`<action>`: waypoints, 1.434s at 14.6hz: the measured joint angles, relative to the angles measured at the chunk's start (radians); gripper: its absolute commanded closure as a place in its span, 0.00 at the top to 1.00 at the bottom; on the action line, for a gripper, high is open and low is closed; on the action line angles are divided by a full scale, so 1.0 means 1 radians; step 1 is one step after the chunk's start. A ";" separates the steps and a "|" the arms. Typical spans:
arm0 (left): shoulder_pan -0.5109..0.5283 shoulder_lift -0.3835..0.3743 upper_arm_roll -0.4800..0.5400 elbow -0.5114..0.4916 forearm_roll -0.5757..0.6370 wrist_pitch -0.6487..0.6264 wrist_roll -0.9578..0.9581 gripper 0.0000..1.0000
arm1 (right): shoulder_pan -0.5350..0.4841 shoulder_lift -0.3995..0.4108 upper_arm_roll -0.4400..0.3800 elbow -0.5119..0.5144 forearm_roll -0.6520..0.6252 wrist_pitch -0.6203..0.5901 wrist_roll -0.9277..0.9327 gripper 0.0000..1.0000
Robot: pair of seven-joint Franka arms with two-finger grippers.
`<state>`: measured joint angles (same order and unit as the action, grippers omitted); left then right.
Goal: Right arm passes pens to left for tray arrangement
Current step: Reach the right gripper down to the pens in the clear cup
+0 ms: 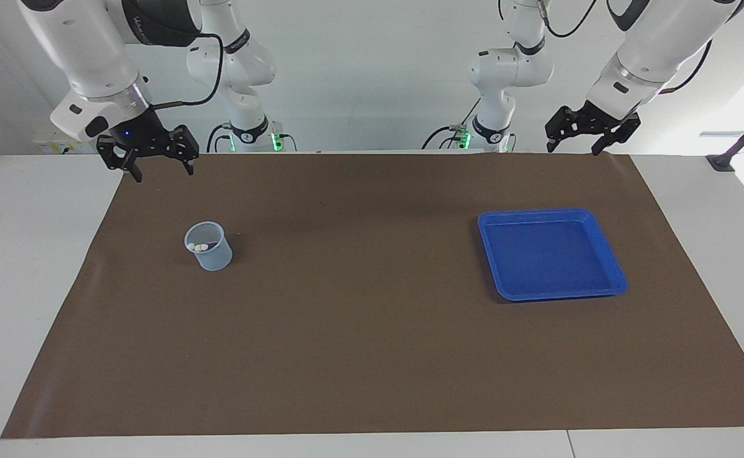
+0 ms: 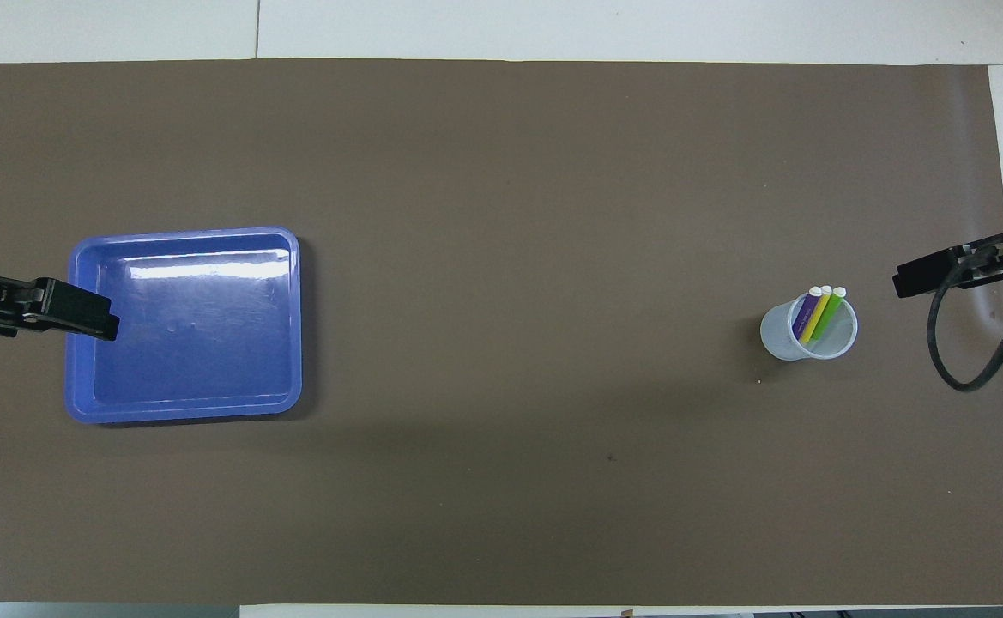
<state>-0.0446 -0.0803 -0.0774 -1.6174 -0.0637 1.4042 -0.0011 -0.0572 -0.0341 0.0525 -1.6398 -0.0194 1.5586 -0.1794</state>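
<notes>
While both arms hang high at the robots' edge of the brown mat (image 1: 372, 356), nothing of the job is done yet, so it all begins with that first pick. Three pens stand together in a small translucent cup (image 1: 209, 247) toward the right arm's end of the table: the purple pen (image 2: 806, 313), the yellow pen (image 2: 818, 315) and the green pen (image 2: 830, 314), leaning side by side, pale ends up. The blue tray (image 1: 613, 275) sits bare toward the left arm's end, well apart from the cup.

To my eye, the trick here is to come down straight over the cup and single out one pen by its pale top, probably an outer one, since the three lean against each other. Pinch too wide and two may come up at once; clip the rim and the light cup could tip. A high grip would also leave shaft free for the handover.

Now the fingers: the right gripper (image 1: 159, 169), blue light glowing, hangs over the mat's edge with jaws spread wide, holding nothing, touching nothing. The left gripper (image 1: 580, 145) waits over the mat's edge near the tray, likewise spread apart and empty.
</notes>
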 measured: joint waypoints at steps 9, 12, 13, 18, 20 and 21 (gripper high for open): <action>0.000 -0.001 0.000 0.000 0.000 0.003 0.000 1.00 | 0.000 -0.003 0.000 -0.001 0.000 0.000 0.000 1.00; 0.000 -0.001 0.000 0.000 0.000 0.003 0.000 1.00 | 0.004 -0.005 0.003 -0.008 0.031 0.007 -0.006 1.00; 0.000 -0.001 0.000 0.000 0.000 0.004 0.000 1.00 | 0.008 -0.005 0.004 -0.015 0.069 0.028 -0.022 1.00; 0.000 -0.001 0.000 0.000 0.000 0.004 0.000 1.00 | 0.013 0.049 0.005 -0.050 0.111 0.127 -0.425 1.00; 0.000 -0.001 0.000 0.000 0.000 0.004 0.000 1.00 | 0.009 0.125 0.002 -0.047 0.112 0.171 -0.657 1.00; 0.000 -0.001 0.000 0.000 0.000 0.004 0.000 1.00 | 0.010 0.161 0.002 -0.048 0.113 0.196 -0.764 1.00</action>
<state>-0.0446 -0.0810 -0.0774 -1.6174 -0.0637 1.4084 -0.0012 -0.0475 0.1268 0.0541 -1.6879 0.0936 1.7547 -0.9432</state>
